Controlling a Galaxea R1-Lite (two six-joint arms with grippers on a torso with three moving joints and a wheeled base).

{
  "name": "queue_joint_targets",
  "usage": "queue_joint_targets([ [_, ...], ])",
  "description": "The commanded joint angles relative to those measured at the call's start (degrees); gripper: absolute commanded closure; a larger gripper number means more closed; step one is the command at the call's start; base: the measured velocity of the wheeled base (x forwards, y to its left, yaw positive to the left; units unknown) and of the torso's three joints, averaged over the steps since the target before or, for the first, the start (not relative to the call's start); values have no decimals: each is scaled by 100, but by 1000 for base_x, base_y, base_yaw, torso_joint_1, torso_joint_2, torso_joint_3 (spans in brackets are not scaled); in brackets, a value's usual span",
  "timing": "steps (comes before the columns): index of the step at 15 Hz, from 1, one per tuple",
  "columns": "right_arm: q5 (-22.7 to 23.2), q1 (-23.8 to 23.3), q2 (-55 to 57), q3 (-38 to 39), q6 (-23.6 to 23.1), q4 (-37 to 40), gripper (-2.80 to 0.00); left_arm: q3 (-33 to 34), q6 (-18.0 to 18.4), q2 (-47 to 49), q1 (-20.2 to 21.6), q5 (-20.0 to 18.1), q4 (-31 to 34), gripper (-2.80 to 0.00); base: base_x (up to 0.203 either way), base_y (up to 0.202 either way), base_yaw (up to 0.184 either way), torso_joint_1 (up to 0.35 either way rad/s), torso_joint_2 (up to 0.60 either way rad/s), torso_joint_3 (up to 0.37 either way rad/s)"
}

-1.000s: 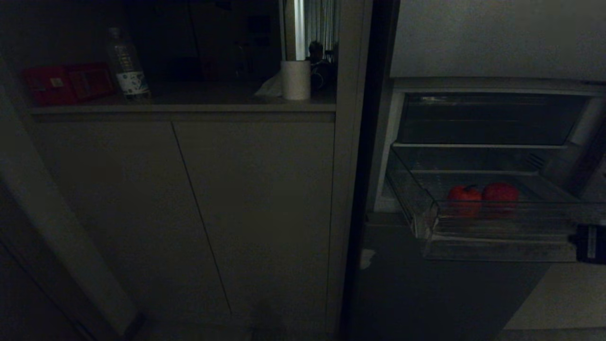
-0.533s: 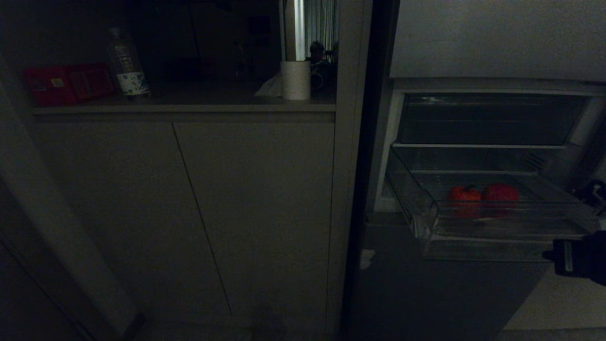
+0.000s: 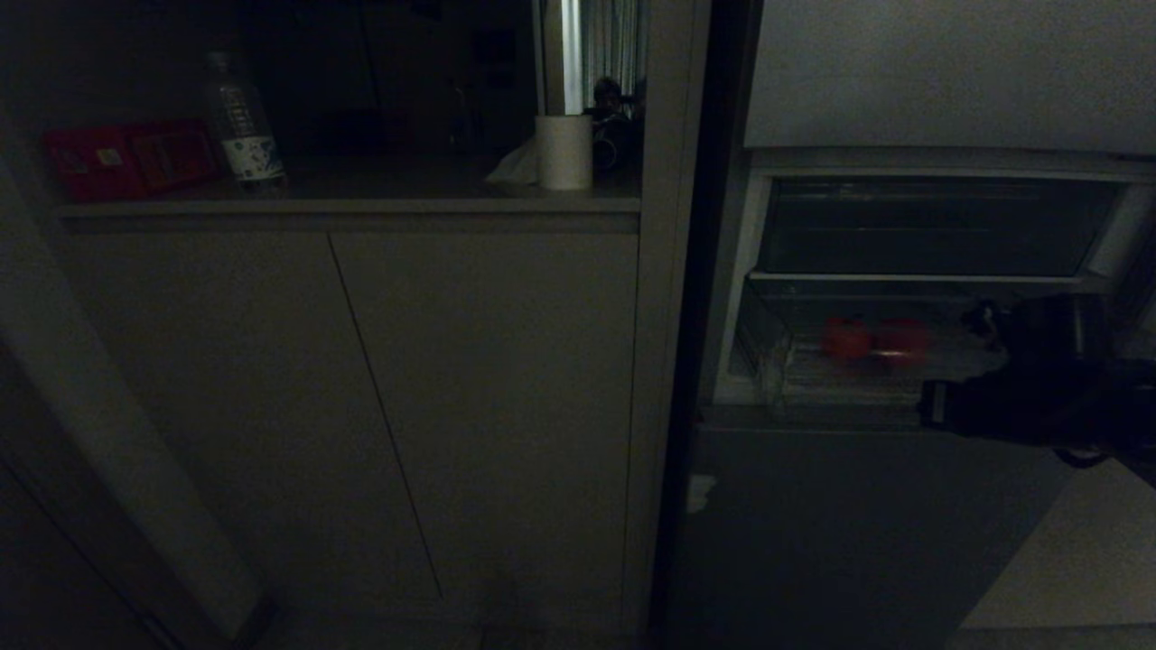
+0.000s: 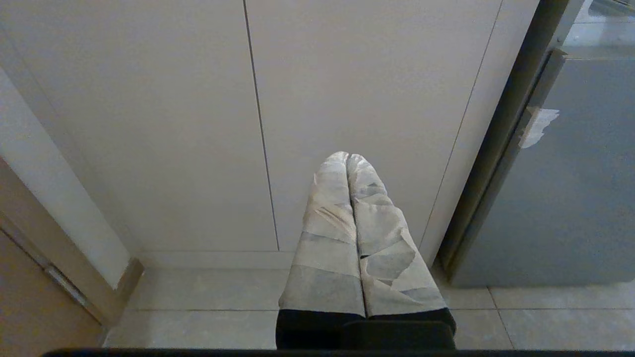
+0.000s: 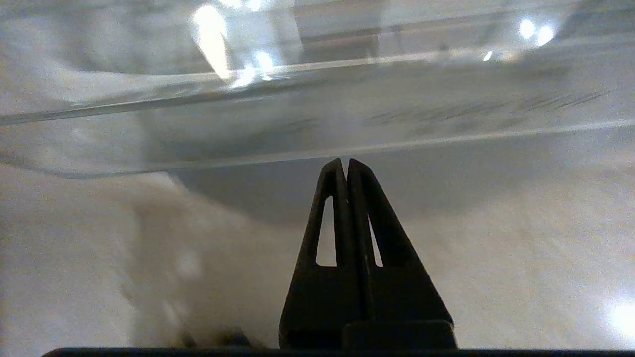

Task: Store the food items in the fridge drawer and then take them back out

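Two small red food items (image 3: 846,338) (image 3: 903,341) lie side by side in the clear fridge drawer (image 3: 795,379), which still sticks partly out of the open compartment of the dark grey fridge (image 3: 858,524). My right gripper (image 3: 926,404) reaches in from the right at the drawer's front. Its fingers are shut and empty, with the tips (image 5: 346,161) right at the clear plastic front lip (image 5: 317,99). My left gripper (image 4: 347,156) is parked low, its taped fingers (image 4: 327,223) shut on nothing and pointing at the pale cabinet doors (image 4: 149,124).
Left of the fridge stand pale grey cabinets (image 3: 361,388) under a counter holding a bottle (image 3: 242,122), red boxes (image 3: 126,158) and a paper roll (image 3: 564,152). A tape scrap (image 4: 538,126) hangs on the fridge edge. Tiled floor (image 4: 208,307) lies below.
My right arm has come in from the right edge, leftward and upward. The drawer, which stood pulled out, has slid partway back into the fridge with the two red items in it.
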Motion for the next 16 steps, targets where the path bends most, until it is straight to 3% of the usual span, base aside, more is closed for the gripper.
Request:
queue_joint_targets([
  [1,-20,354,986,-396,426,-839,0,0,-2,9,2,2,3,0,0,0,0,0,0,0],
  [4,-351,704,1596,-988,777,-1354,0,0,-2,9,2,2,3,0,0,0,0,0,0,0],
  [9,-374,672,1183,-727,1198,-1744,0,0,-2,9,2,2,3,0,0,0,0,0,0,0],
  [13,-418,733,1686,-734,1214,-2798,0,0,-2,9,2,2,3,0,0,0,0,0,0,0],
  [16,-836,794,2460,-1206,1214,-3336,0,0,-2,9,2,2,3,0,0,0,0,0,0,0],
])
